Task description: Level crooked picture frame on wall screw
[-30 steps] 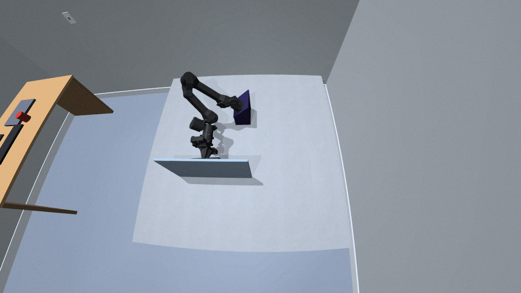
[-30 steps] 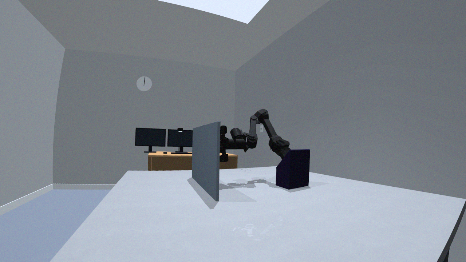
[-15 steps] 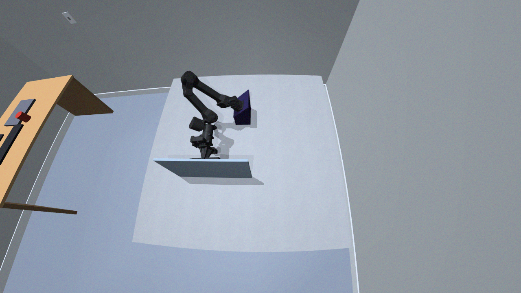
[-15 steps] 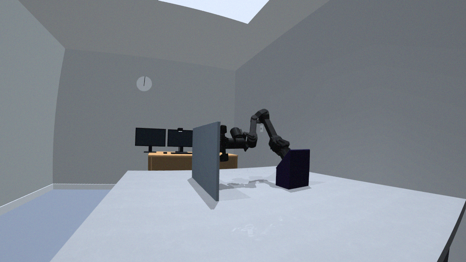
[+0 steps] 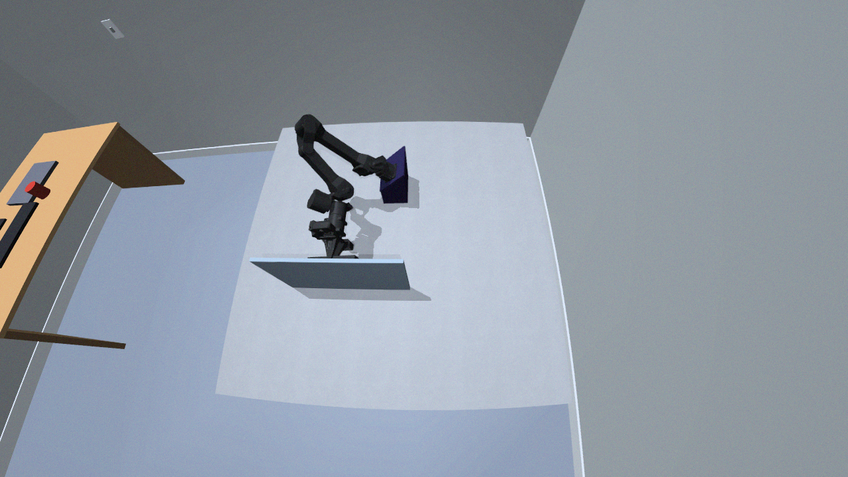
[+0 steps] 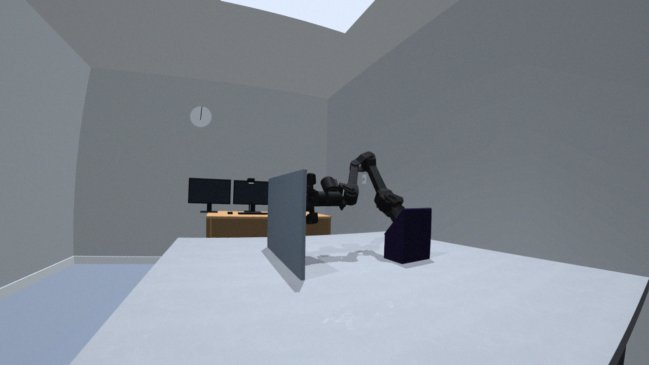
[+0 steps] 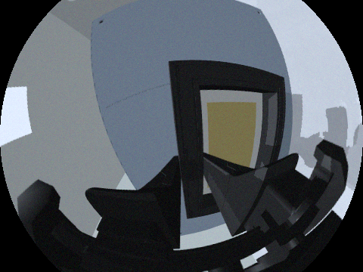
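Observation:
The picture frame [image 7: 227, 75] is black with a white mat and a yellow picture [image 7: 232, 131]. It hangs on the far face of the upright grey wall panel [image 7: 136, 81] [image 5: 344, 273] [image 6: 286, 217]. My gripper [image 7: 188, 158] [image 5: 334, 252] is shut on one side bar of the frame, with a finger on each side of the bar. In the exterior view the panel hides the frame and the fingertips. The screw and the notched strip are hidden behind the frame. The curved wrist view does not show whether the frame hangs level.
The arm rises from a dark blue block [image 5: 394, 177] [image 6: 408, 235] on the pale table [image 5: 415, 344] behind the panel. A wooden desk [image 5: 53, 171] with two monitors [image 6: 226, 192] stands away to the side.

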Robot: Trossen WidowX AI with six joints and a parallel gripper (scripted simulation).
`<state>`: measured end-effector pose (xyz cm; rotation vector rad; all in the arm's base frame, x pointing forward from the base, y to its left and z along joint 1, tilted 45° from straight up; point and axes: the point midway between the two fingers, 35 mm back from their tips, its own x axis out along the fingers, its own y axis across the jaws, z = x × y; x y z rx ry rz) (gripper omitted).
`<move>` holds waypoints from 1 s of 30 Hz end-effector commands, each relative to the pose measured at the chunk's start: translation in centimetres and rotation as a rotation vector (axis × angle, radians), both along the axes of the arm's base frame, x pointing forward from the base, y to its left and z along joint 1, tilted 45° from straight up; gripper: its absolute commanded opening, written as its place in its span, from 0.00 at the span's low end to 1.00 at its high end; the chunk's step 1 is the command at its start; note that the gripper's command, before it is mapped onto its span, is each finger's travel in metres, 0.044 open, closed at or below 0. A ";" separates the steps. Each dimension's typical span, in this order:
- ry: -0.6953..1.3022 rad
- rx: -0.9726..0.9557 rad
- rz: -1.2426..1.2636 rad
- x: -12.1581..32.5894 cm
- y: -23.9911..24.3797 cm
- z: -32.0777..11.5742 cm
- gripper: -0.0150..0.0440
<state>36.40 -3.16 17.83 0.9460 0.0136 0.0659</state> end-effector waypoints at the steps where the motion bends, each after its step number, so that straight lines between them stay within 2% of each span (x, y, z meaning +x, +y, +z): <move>1: -0.008 -0.005 0.012 0.0 0.3 0.1 0.25; 30: -0.008 -0.005 0.012 0.0 0.5 0.0 0.25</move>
